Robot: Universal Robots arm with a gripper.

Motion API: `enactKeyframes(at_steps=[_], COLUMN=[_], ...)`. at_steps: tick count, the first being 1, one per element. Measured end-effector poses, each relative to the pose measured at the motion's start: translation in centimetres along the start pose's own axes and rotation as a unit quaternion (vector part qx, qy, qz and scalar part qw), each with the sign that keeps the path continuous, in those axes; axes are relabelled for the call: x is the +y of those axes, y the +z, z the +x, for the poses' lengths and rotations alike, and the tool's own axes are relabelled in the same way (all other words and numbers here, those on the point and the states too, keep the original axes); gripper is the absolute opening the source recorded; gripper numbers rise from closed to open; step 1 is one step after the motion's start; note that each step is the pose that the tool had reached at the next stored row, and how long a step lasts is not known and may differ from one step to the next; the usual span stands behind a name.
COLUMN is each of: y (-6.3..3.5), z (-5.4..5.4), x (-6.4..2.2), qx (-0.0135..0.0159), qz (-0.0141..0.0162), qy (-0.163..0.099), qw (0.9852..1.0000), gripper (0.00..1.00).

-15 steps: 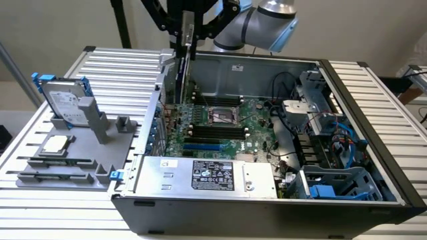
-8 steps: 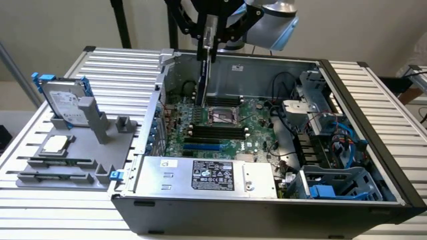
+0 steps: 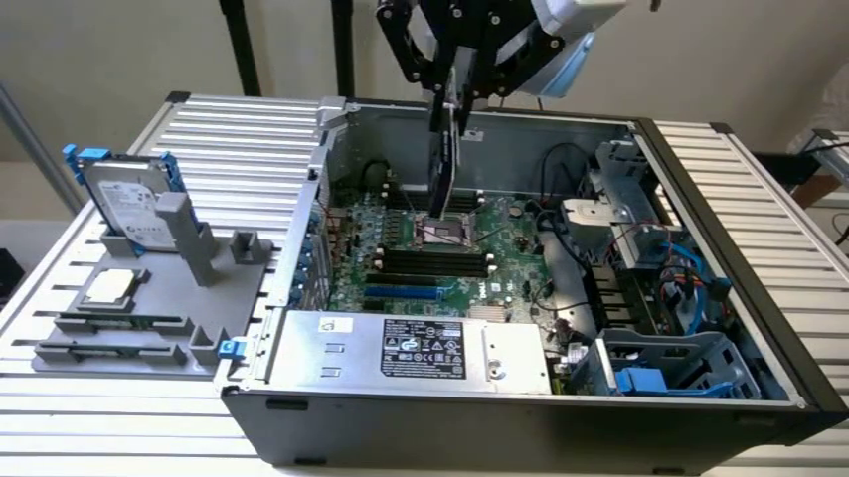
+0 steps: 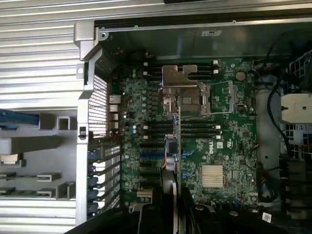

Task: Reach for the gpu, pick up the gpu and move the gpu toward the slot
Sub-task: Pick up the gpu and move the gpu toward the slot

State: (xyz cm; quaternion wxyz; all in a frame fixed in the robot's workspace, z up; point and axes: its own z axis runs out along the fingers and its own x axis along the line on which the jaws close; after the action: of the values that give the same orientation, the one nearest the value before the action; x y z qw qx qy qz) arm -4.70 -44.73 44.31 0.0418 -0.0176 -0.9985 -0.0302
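In the exterior view, the gripper (image 3: 455, 79) clamps the gpu (image 3: 444, 159), which hangs edge-on above the motherboard (image 3: 451, 258) inside the open computer case (image 3: 531, 417). In the wrist view, the gpu (image 4: 175, 146) hangs edge-on over the motherboard (image 4: 219, 141), its bracket end nearest the board.

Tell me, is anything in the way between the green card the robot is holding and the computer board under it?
Nothing visible blocks it. The gripper holds the gpu on edge, hanging over the open case. Below it lies the bare motherboard, with only open air between them in the exterior view.
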Motion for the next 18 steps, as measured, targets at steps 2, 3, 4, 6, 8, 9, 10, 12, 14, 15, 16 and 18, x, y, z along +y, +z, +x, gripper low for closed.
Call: enactKeyframes(at_steps=[2, 3, 4, 6, 8, 9, 10, 12, 14, 15, 16, 18], y=[0.32, 0.47, 0.64, 0.97, 1.30, 1.47, 1.64, 1.90, 2.08, 2.13, 2.18, 2.25], z=[-0.7, -0.9, -1.2, -1.8, -2.3, -2.6, -2.8, -3.3, -3.6, -3.7, -3.8, -4.0], x=[0.18, 0.27, 0.37, 0.57, 0.77, 0.86, 0.94, 1.06, 1.10, 1.10, 1.11, 1.11], qx=[0.0000, 0.0000, 0.0000, 0.0001, 0.0001, 0.0001, 0.0001, -0.0002, -0.0022, -0.0039, -0.0060, -0.0119], qz=[0.0000, 0.0000, 0.0000, 0.0002, 0.0003, 0.0003, 0.0003, 0.0004, 0.0002, 0.0002, 0.0003, 0.0004], qy=[0.000, 0.000, 0.000, -0.001, -0.001, -0.002, -0.002, -0.002, -0.003, -0.004, -0.005, -0.006], qw=[1.0000, 1.0000, 1.0000, 1.0000, 1.0000, 1.0000, 1.0000, 1.0000, 1.0000, 1.0000, 1.0000, 0.9999], gripper=[0.27, 0.27, 0.27, 0.27, 0.27, 0.27, 0.27, 0.27, 0.27, 0.27, 0.27, 0.27])
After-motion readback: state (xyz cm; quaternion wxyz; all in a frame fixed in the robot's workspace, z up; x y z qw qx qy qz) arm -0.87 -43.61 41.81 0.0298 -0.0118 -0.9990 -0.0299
